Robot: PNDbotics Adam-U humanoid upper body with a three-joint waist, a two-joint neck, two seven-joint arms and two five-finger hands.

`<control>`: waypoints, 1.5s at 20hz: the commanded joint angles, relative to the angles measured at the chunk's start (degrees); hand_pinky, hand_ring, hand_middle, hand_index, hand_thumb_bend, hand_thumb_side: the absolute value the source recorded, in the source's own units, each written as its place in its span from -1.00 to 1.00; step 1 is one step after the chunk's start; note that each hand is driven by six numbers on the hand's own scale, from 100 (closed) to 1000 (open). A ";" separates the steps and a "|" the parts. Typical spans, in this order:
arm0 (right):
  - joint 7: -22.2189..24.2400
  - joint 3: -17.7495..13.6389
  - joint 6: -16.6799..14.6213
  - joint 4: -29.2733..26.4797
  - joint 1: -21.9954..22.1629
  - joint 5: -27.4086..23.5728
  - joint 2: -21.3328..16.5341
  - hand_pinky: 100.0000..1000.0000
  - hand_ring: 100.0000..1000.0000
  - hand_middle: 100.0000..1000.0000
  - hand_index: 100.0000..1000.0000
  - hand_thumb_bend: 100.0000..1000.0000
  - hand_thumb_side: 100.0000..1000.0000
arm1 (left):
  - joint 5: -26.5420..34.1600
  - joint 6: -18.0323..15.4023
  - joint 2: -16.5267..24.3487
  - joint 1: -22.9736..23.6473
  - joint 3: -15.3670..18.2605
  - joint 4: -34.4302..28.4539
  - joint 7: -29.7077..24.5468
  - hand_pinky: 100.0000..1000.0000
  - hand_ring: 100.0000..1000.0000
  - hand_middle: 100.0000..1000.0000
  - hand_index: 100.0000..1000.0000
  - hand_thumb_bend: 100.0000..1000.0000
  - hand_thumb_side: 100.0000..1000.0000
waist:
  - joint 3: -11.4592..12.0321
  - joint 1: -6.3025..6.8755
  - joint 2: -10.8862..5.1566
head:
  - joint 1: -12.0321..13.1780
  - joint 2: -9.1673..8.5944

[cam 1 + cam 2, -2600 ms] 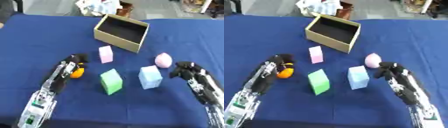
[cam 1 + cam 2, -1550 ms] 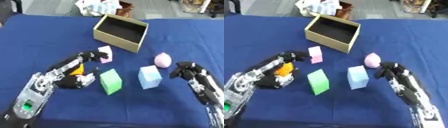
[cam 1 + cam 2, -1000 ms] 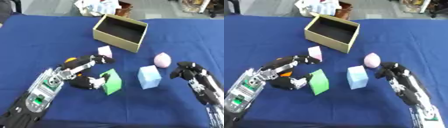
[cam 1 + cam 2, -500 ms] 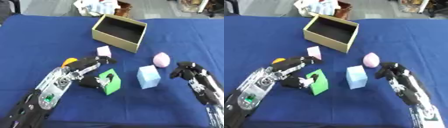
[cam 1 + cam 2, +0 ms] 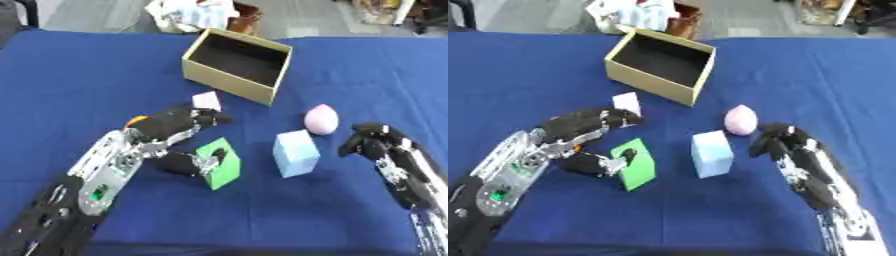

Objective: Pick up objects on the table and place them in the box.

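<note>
The open tan cardboard box point(image 5: 199, 69) stands at the far middle of the blue table. Before it lie a small pink block point(image 5: 207, 100), a pink egg point(image 5: 321, 119), a light blue block point(image 5: 295, 152) and a green block point(image 5: 224, 165). My left hand point(image 5: 171, 125) arches over the green block's left side: its thumb point(image 5: 185, 163) hovers over the block, while its fingers reach above it toward the pink block, apart from the thumb. An orange thing point(image 5: 136, 120) peeks out behind this hand. My right hand point(image 5: 779, 141) rests right of the blue block, fingers relaxed and empty.
White and brown clutter point(image 5: 201, 12) sits beyond the table's far edge behind the box. Blue cloth point(image 5: 79, 65) covers the whole table, with bare cloth at the far left and along the near edge.
My left hand has left the orange thing and swung right to the green block, thumb now above it. The right hand has stayed where it was.
</note>
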 commanded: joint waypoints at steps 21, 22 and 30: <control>-0.29 -0.29 0.13 -0.53 0.21 0.88 -0.84 0.14 0.14 0.03 0.47 -1.00 -0.18 | -14.06 -9.10 4.89 -6.48 -3.89 2.05 -7.21 0.49 0.42 0.54 0.87 0.03 0.73 | -0.47 1.55 -1.96 | -2.67 0.29; -0.30 -0.30 0.13 -0.53 0.21 0.88 -0.83 0.14 0.14 0.03 0.47 -1.00 -0.18 | -14.79 -9.02 4.53 -6.46 -3.83 2.65 -6.64 0.48 0.41 0.53 0.86 0.03 0.69 | -0.46 1.55 -1.96 | -2.69 0.29; -0.31 -0.32 0.15 -0.52 0.23 0.86 -0.76 0.14 0.14 0.03 0.47 -1.00 -0.18 | -17.85 -7.84 1.82 -5.77 -3.06 6.38 -3.67 0.44 0.33 0.46 0.84 -0.20 0.61 | -0.47 1.47 -1.90 | -3.06 0.29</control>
